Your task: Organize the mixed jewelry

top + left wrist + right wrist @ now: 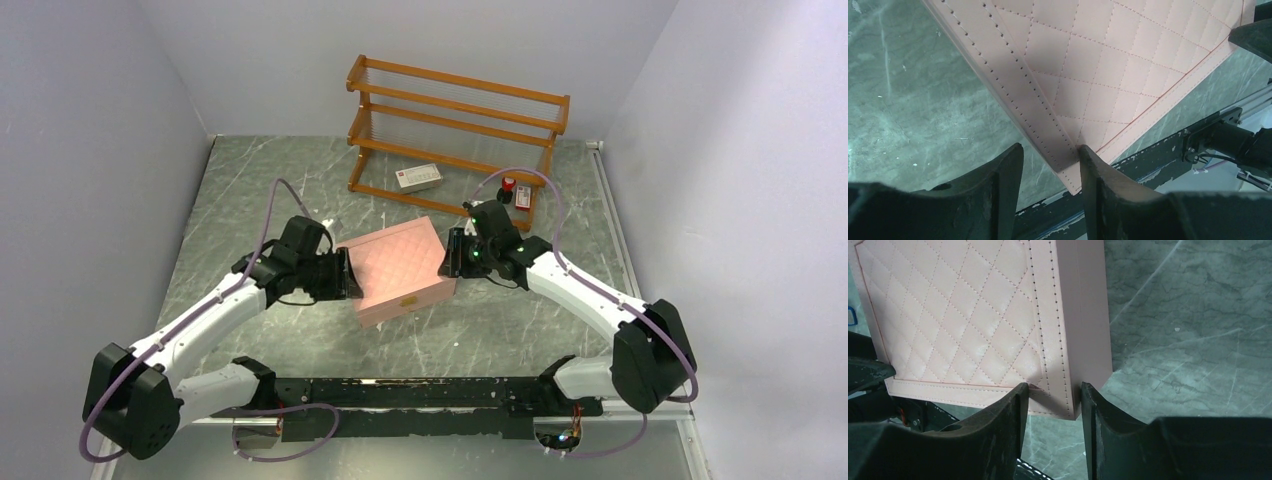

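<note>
**A:** Start big. What's on the table [250,190]?

**B:** A wooden rack [455,110] stands at the far side. In the middle is a pink quilted box [395,268], lid down, sitting at an angle to the table's edges.

**A:** And the arms?

**B:** There's one at each end of the box. The left gripper [1050,150] has its jaws parted around a corner at the left end. One finger meets the wall and the other shows a sliver of table beside it, so it isn't clamping. The right gripper [1053,390] straddles a corner at the right end (the gap between its fingers is plain enough). I can't tell whether it is pinching the wall.

**A:** Where's the jewelry?

**B:** None of it shows in any view. With the lid down I can't say whether any is inside.

**A:** So what's the step, and how do you do it well?

**B:** My guess is steadying the box so it can be opened. The small gold clasp [407,300] is on the front wall, facing the arms. One gripper should hold the base low, under the lid seam. The other should work from the clasp side. Neither should squeeze lid and base together, or the lid won't lift. Keep the box flat and go slowly, since it would likely slide on that smooth top.
</note>
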### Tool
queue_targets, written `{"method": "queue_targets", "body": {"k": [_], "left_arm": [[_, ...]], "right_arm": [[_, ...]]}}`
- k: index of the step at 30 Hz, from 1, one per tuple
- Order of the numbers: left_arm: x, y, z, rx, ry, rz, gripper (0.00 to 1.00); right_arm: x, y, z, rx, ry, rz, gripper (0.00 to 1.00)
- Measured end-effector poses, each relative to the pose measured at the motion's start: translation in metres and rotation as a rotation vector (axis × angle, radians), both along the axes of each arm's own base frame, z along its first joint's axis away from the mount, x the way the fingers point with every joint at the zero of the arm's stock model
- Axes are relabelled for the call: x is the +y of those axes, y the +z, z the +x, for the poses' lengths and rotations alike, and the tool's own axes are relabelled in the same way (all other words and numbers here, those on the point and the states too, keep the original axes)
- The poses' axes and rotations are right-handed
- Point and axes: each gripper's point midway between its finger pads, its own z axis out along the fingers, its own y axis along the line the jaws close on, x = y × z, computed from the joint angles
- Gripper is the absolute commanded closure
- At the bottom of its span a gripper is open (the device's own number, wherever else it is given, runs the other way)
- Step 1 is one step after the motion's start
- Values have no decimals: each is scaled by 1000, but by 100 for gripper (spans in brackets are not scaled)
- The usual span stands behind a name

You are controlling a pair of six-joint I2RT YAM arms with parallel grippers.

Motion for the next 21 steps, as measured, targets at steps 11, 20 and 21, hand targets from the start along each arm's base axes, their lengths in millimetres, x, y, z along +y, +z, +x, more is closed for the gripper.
{"method": "queue_targets", "body": {"k": [11,20,21], "left_arm": [[-7,-4,7,9,22,40,55],[0,7,13,-58,53,75,53],[5,11,15,-80,67,89,51]], "right_arm": [[2,-8,6,24,-7,9,63],[1,1,8,-8,-13,9,58],[0,3,8,-18,-17,4,55]]}}
